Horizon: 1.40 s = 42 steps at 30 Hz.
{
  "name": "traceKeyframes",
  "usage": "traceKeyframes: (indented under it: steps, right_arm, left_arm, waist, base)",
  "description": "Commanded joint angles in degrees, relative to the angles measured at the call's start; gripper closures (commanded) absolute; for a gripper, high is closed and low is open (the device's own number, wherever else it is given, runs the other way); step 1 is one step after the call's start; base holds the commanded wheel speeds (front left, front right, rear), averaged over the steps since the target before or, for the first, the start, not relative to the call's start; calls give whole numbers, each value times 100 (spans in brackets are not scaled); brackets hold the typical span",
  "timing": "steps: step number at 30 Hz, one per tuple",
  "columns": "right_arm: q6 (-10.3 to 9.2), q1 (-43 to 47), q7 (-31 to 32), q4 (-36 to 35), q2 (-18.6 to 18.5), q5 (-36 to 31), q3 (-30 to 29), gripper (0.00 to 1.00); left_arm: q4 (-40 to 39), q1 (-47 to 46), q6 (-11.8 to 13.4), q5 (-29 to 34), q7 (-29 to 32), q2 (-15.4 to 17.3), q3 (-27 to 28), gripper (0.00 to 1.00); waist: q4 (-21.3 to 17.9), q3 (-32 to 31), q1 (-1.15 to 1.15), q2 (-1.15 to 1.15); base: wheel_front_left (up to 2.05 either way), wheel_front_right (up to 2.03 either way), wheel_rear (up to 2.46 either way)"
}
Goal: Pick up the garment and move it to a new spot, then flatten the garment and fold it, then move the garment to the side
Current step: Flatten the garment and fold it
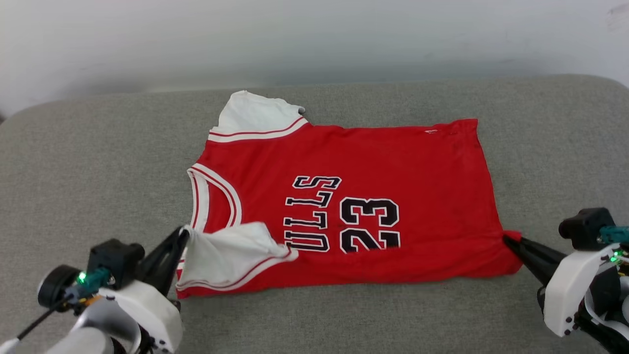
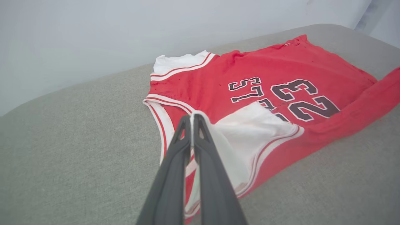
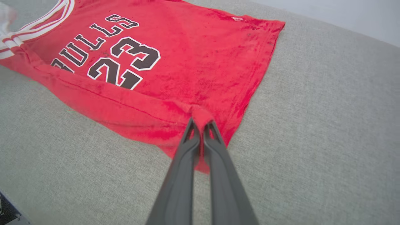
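Head view: I log 1 garment (image 1: 373, 162), red with white sleeves and the number 23. It lies mostly flat on the grey cushion (image 1: 98, 162), neck toward my left. My left tool (image 1: 183, 236) is clenched on the near sleeve (image 1: 231, 255), which is turned over onto the chest. My right tool (image 1: 506, 239) is clenched on the near hem corner.

Left wrist view: I see the left tool (image 2: 191, 118) pinching the white sleeve's edge; the sleeve covers part of the lettering.

Right wrist view: I see the right tool (image 3: 201, 123) pinching a raised red fold at the hem corner. The garment's near side edge is rolled into a ridge.
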Motion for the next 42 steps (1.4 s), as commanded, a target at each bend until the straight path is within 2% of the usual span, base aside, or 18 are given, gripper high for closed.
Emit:
traceKeyframes:
  steps: [1, 13, 23, 31, 32, 33, 34, 37, 42]
  right_arm:
    - [-4, -97, 33, -30, 58, -24, -58, 100]
    - [-4, -758, 400, 234, 390, -224, -184, 100]
    - [-4, -1521, 529, 1098, 698, -304, 266, 100]
    - [-5, -1760, 491, 1651, 834, -116, 750, 100]
    - [-4, -1780, 435, 1665, 837, -93, 762, 84]
    - [-4, -1791, 384, 1680, 839, -48, 754, 30]
    - [-4, -1794, 327, 1668, 828, -43, 760, 0]
    - [-4, -1773, 202, 1523, 748, 25, 772, 0]
    - [-4, -1647, 111, 1230, 546, 42, 750, 0]
  left_arm:
    - [48, -167, -38, 30, 26, 21, 58, 100]
    - [1018, -1511, -532, 171, 261, -149, 184, 100]
    - [2476, -2110, -1152, 208, 367, -453, -71, 100]
    - [3424, -2271, -1541, 221, 317, -897, -365, 100]
    - [3502, -2264, -1573, 182, 293, -958, -363, 94]
    - [3563, -2277, -1593, 172, 271, -992, -370, 25]
    - [3607, -2311, -1620, 202, 220, -998, -371, 0]
    - [3703, -2346, -1705, 172, 296, -955, -401, 0]
    - [3460, -2517, -1766, 258, 696, -662, -500, 0]
  waist:
    - [-46, 153, 0, 0]
    - [-212, 946, 0, 0]
    - [-267, 1420, 0, 0]
    - [-254, 1299, 0, 0]
    - [-248, 1248, 0, 0]
    - [-234, 1188, 0, 0]
    - [-219, 1128, 0, 0]
    - [-189, 931, 0, 0]
    - [-126, 675, 0, 0]
  base:
    - [0, 0, 0]
    - [0, 0, 0]
    - [0, 0, 0]
    - [0, 0, 0]
    - [0, 0, 0]
    - [0, 0, 0]
    - [0, 0, 0]
    - [0, 0, 0]
    - [0, 0, 0]
